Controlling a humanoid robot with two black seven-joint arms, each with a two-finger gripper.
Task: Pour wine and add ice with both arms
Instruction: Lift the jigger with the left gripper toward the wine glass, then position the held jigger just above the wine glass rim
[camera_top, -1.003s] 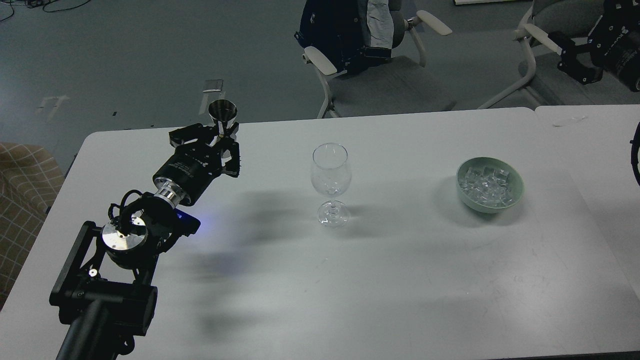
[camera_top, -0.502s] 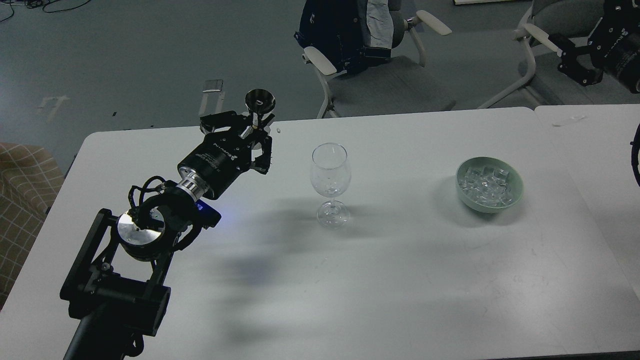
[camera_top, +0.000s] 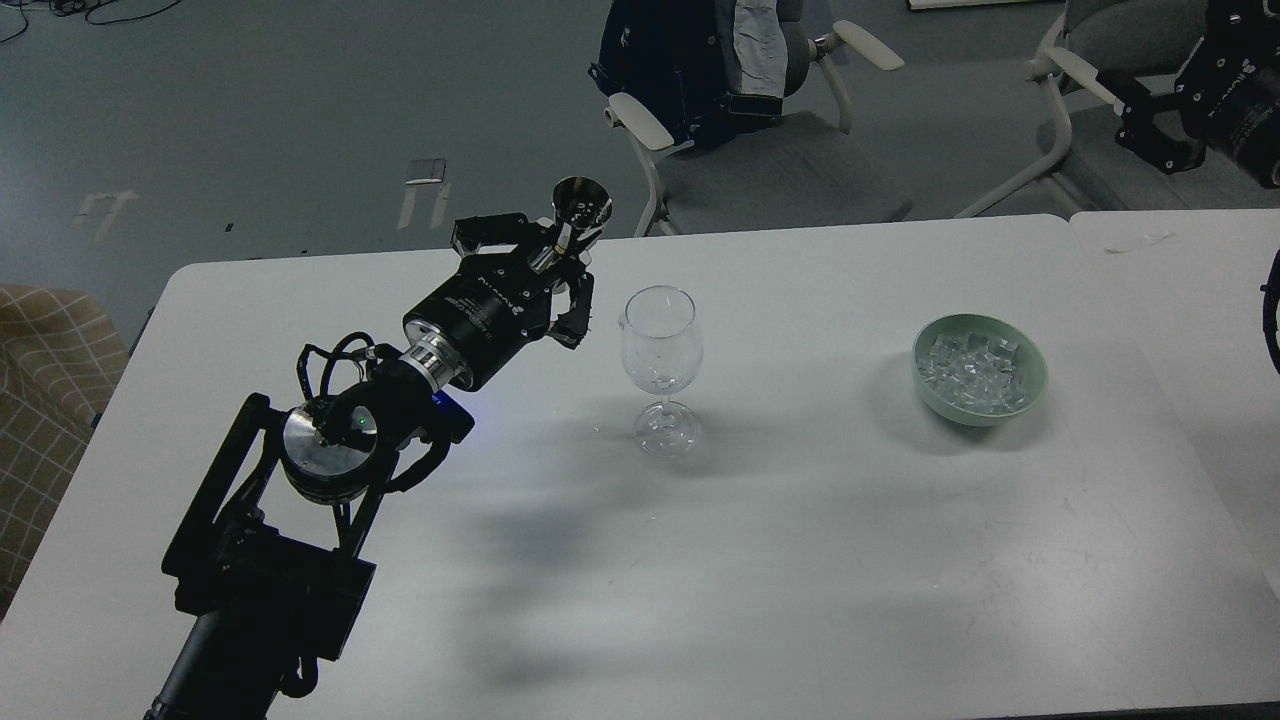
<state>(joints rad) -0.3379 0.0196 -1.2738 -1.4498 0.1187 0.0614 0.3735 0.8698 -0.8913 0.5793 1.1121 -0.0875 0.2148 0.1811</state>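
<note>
My left gripper (camera_top: 553, 262) is shut on the stem of a small metal cup (camera_top: 582, 203), held upright above the table just left of the clear stemmed wine glass (camera_top: 660, 345). The glass stands upright at the table's middle. I cannot see any wine in the cup or the glass. A pale green bowl (camera_top: 1036, 385) at the right holds the ice (camera_top: 975, 372), several small clear cubes. My right gripper (camera_top: 1155, 130) is at the top right, beyond the table, too dark to tell whether it is open or shut.
The white table (camera_top: 800, 560) meets a second table (camera_top: 1180, 270) at the right. Behind the table stand a chair (camera_top: 780, 170) with a dark jacket on it and another chair (camera_top: 1080, 110). A checked cushion (camera_top: 50, 370) is at the left edge.
My left gripper has carried the metal cup to the right and slightly farther back, from the table's back left corner to just beside the wine glass. The glass and bowl have not moved.
</note>
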